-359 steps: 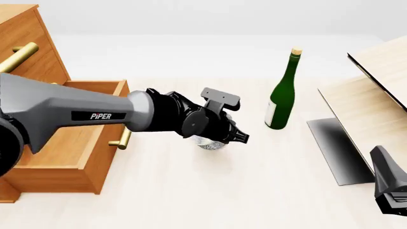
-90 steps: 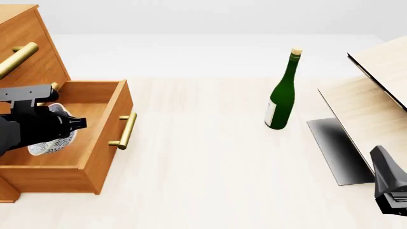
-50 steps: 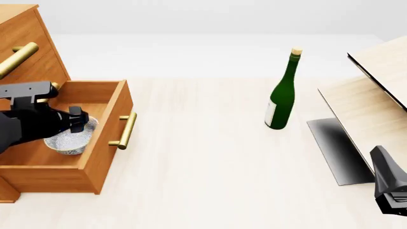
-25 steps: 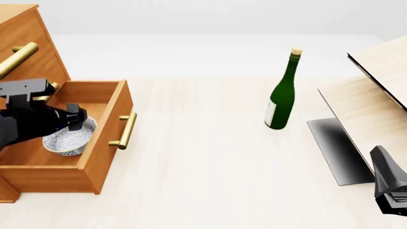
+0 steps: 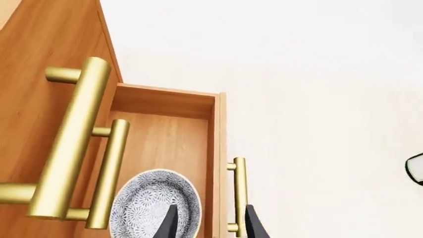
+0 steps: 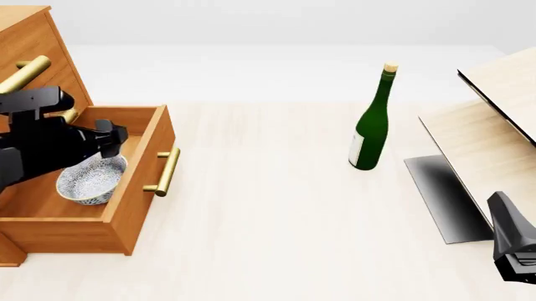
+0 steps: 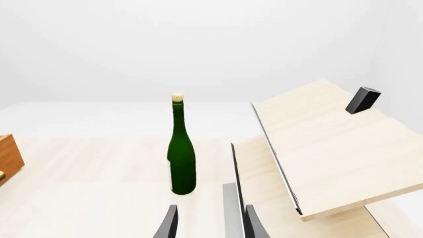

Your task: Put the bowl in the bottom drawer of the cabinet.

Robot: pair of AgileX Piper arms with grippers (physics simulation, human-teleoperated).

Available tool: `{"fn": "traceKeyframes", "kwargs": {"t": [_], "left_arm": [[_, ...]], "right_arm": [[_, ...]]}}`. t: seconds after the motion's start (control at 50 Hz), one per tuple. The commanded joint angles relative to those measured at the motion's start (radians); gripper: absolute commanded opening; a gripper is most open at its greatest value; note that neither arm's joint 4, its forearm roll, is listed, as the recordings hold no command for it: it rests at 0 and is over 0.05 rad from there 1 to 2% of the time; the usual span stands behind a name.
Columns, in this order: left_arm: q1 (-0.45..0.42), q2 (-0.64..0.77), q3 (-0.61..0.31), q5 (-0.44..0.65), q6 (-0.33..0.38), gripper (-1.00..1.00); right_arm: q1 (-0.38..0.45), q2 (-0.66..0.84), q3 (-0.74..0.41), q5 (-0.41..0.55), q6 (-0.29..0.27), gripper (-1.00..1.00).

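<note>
Cabinet (image 6: 34, 56) stands at left with the bottom drawer (image 6: 138, 182) pulled open. Bowl (image 6: 90, 182) sits upright inside it, free of the left gripper (image 6: 113, 141), whose fingers are parted above. Advise lifting straight up, clear of the upper brass handle (image 5: 69, 144).

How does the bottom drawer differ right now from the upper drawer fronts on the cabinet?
The bottom drawer is pulled out with the bowl resting inside; the upper drawer fronts sit closed. Its handle is thinner in the left wrist view than the upper handle nearer the camera. Both are orange-brown wood with brass bar handles.
</note>
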Motion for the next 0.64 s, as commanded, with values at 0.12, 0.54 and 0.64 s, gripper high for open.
{"fn": "traceKeyframes", "kwargs": {"t": [0.12, 0.54, 0.64], "left_arm": [[-0.062, -0.109, -0.024, 0.006, -0.057, 1.00], [-0.126, -0.270, 0.076, -0.122, -0.123, 1.00], [-0.126, -0.301, 0.080, -0.123, -0.137, 1.00]], "right_arm": [[0.000, 0.000, 0.000, 0.000, 0.000, 1.00], [0.000, 0.000, 0.000, 0.000, 0.000, 1.00], [0.000, 0.000, 0.000, 0.000, 0.000, 1.00]]}}
